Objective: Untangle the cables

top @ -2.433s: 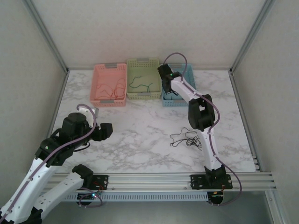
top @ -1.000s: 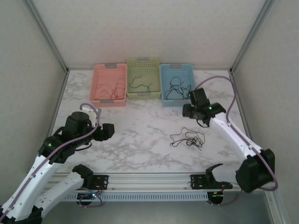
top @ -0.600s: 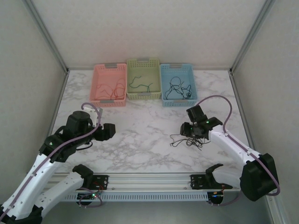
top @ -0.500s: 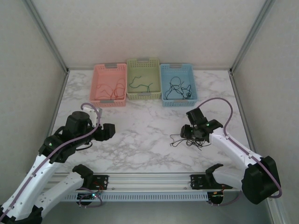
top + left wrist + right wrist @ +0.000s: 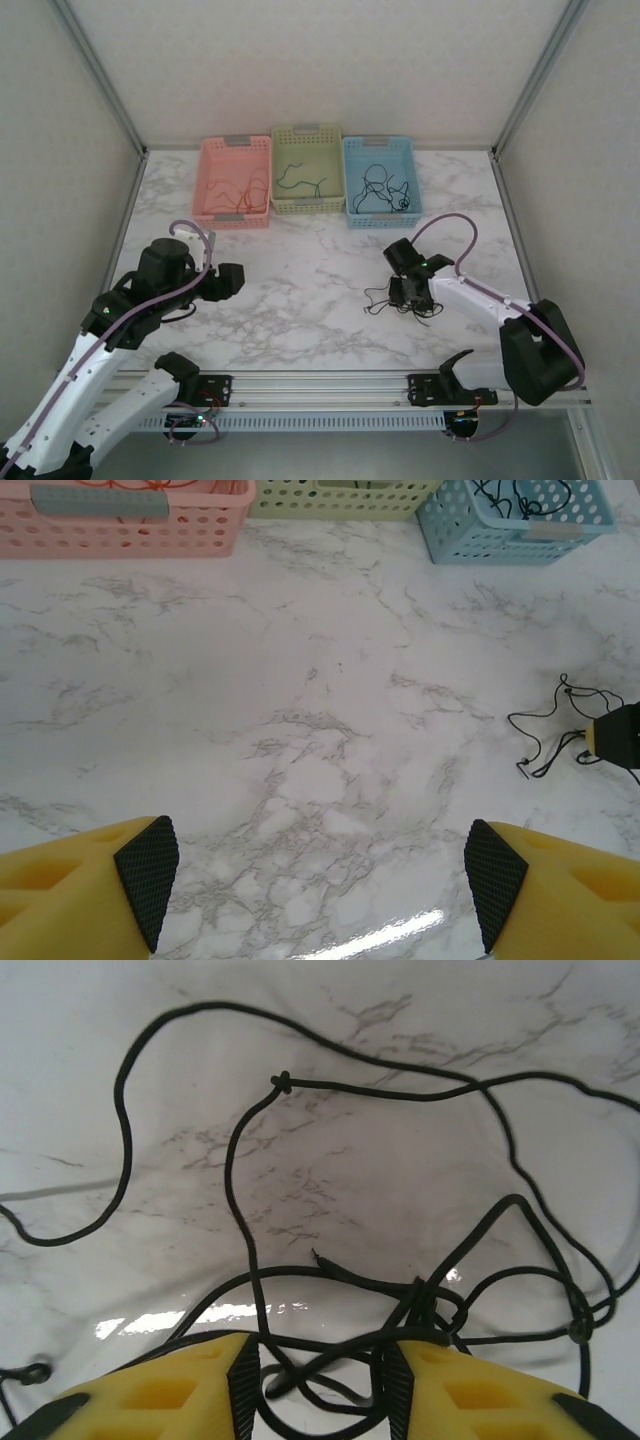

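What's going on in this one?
The right gripper is down on the tangle of thin black cable on the white marble table, jaws straddling several strands, not clamped. The left gripper hangs open over the table. At the back, a pink plastic basket, a green basket and a blue basket hold other cables.

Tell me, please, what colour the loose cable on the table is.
The cable is black, clearest in the right wrist view.
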Available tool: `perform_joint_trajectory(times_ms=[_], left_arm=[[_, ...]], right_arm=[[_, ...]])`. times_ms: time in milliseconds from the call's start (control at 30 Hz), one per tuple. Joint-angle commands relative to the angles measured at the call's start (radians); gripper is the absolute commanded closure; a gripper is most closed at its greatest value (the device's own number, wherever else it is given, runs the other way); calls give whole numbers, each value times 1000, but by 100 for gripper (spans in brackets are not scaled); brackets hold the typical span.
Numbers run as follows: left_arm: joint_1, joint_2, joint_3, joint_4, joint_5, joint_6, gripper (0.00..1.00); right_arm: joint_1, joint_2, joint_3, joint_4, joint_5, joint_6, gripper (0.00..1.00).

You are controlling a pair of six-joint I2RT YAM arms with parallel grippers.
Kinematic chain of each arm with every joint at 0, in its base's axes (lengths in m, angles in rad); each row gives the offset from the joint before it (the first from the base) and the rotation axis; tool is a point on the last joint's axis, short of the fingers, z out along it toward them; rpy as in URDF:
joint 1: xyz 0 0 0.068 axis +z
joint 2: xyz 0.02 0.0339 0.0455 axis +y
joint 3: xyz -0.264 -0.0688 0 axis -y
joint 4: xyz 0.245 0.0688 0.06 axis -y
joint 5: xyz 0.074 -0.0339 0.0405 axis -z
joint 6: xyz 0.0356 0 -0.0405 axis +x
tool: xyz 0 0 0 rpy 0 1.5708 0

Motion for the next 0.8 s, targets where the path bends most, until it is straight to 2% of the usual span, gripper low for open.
perform_joint_trajectory(times_ms=[0, 133, 267, 400, 567, 700, 767], left_arm=[[14, -15, -9, -6, -30, -14, 21], [20, -22, -9, -6, -40, -17, 21], [22, -19, 3, -11, -57, -37, 22], [22, -3, 29, 13, -37, -109, 22], [19, 40, -7, 120, 100, -196, 22], [19, 74, -90, 222, 133, -266, 22], [18, 108, -132, 295, 175, -292, 22]], right_arm=[[26, 41, 22, 9, 27, -12, 64], [32, 56, 43, 15, 24, -34, 84], [36, -49, 21, 67, -44, -59, 100], [47, -152, 10, 151, -192, -99, 100], [93, -225, 22, 253, -388, -120, 100], [108, -270, 9, 318, -463, -143, 100], [110, -289, -12, 334, -445, -139, 100]])
